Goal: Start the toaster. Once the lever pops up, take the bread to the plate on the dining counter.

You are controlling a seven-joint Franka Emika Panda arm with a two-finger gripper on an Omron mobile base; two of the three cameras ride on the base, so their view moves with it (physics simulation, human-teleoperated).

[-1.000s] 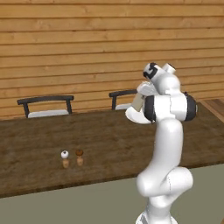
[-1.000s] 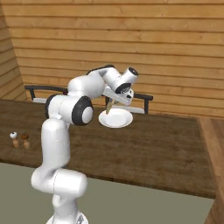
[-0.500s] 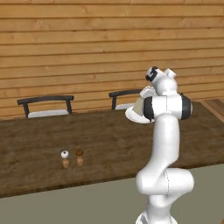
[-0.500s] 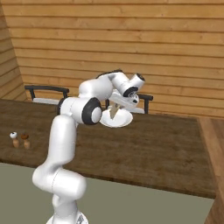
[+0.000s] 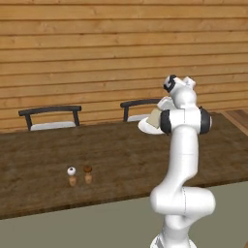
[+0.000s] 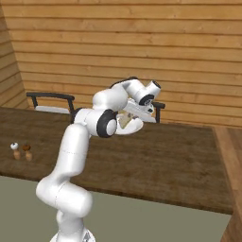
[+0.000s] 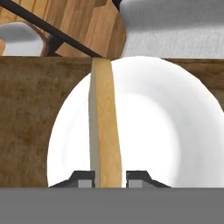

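Wood-plank wall behind dark surface [image 5: 111, 160] | gripper [image 7: 109, 178] clamps bread [image 7: 104, 127] edge-on over plate [image 7: 148, 127] at far side | risk: vertical slice released high may tip or bounce off rim onto surface; lower and tilt flat first.

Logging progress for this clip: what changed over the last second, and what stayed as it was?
The arm reached further forward and lowered the hand, bringing the flat tan bread slice edge-on over the round white plate. The grip stays shut on the slice. The plate shifted slightly; the two small bottles and dark wood dining counter did not move.
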